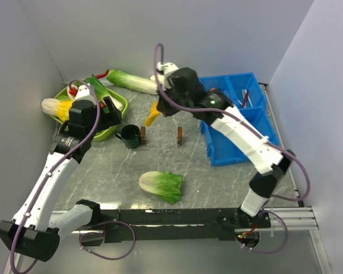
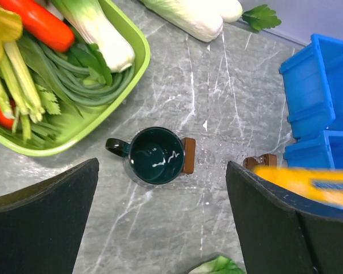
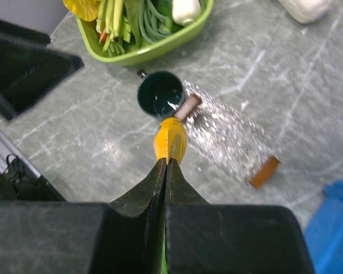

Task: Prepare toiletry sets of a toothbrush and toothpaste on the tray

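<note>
The desk (image 1: 114, 171) is smooth gray stone with thin white lines, and plain pale walls stand around it.

From above, the right gripper (image 1: 158, 105) hangs over the middle of the desk. It is pinched tight on the yellow toothpaste (image 1: 151, 117), a small soft tube that gets thinner at one end. The tube is up in the air, not far from a dark round mug (image 1: 129, 136). The left gripper (image 1: 113, 111) is spread wide and holds nothing. It sits by a green plastic bowl (image 1: 106, 133) full of vegetables. Hard blue bins (image 1: 234, 151) stand on the right. One of them has some thin sticks in it, which I think are the toothbrushes (image 1: 244, 98). A leafy cabbage (image 1: 162, 186) lies near the front.

The left wrist view shows two wide black fingers with the shiny mug on the desk between them. The yellow tube is a blur at the right edge.

The right wrist view shows the fingers pressed together on the flat tail of the tube. Below it lies a clear tray (image 3: 234, 148). It looks like glass or see-through plastic, with a brown piece at each end. One end is touching the mug.

I think the toothpaste is being carried to the tray. Next it should go down gently onto the clear part and not into the mug. Then the gripper can let go. After that a toothbrush is needed from the bin.
</note>
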